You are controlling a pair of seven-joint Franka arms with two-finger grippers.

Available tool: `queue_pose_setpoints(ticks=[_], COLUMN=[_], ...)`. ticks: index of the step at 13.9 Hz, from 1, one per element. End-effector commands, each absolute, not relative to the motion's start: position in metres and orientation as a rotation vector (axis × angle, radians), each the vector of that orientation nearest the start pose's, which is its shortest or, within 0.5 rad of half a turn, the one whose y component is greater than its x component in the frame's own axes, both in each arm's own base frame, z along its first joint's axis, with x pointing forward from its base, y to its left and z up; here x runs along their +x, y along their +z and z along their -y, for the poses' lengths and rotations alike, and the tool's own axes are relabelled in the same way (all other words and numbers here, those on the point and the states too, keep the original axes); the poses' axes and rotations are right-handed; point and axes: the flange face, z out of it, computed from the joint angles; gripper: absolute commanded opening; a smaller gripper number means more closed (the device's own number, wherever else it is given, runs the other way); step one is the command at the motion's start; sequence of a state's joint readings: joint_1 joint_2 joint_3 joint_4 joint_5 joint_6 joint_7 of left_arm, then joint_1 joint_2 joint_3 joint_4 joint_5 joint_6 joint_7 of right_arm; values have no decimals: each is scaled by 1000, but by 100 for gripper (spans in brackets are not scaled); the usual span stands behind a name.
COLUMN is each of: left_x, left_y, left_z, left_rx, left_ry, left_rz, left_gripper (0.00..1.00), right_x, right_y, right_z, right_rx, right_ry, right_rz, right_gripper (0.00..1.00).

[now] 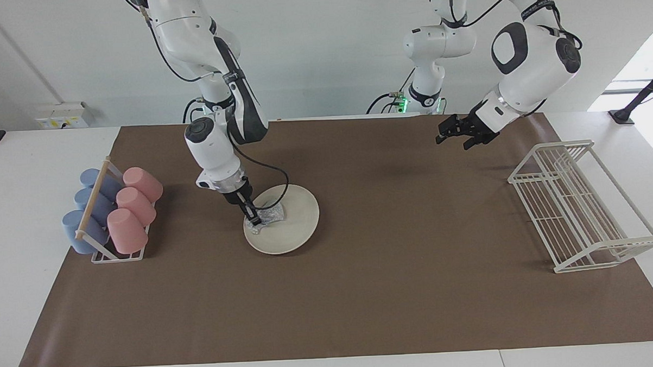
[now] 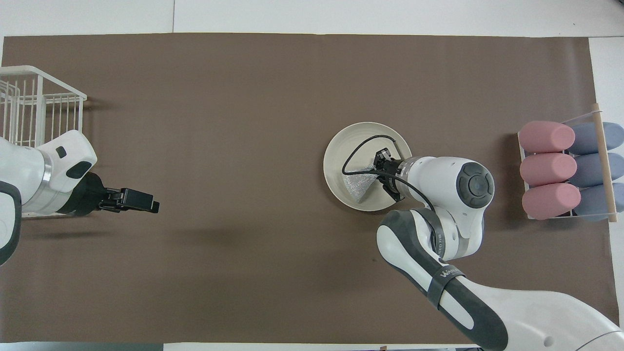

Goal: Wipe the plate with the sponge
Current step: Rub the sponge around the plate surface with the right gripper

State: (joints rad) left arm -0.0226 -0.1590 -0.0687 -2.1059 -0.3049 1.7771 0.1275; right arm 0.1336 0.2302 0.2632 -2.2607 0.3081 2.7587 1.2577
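Very little lettering can be made out. In the overhead view a dark strap [image 2: 444,277] wrapped round the right arm's forearm carries white letters that begin "WAN"; the rest cannot be made out. Just above it, the grey band [image 2: 438,242] on the same arm bears small print too fine to read. In the facing view a dark band [image 1: 537,5] on the left arm's upper link carries white lettering (also illegible).
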Motion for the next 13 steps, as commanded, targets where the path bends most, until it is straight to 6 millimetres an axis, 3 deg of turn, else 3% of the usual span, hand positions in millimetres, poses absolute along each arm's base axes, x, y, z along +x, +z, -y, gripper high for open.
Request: queue_pose_setpoints(ticks=[1,3,7,8,11,13], left_x=[486,487,489,489,490,492], left_y=[482,483,484,484,484,485], left_z=[75,75,75,75,72,69], left_rx=[-3384,-3385,-3386,-3386,-3331,-3287], left_ry=[254,239,225,226,218,201], left_rz=[-195,-167,-153,-145,-135,-148], left_gripper=[100,100,100,100,100,100], right_x=[508,512,535,537,534,526], right_y=[251,251,248,247,247,249], right_z=[-228,-219,-155,-147,-155,-180], right_rx=[-2326,-2336,-2438,-2446,-2436,-2420], right_ry=[21,9,-59,-65,-56,-36], right_rz=[-1579,-1564,-1422,-1412,-1428,-1446], right_gripper=[0,0,0,0,0,0])
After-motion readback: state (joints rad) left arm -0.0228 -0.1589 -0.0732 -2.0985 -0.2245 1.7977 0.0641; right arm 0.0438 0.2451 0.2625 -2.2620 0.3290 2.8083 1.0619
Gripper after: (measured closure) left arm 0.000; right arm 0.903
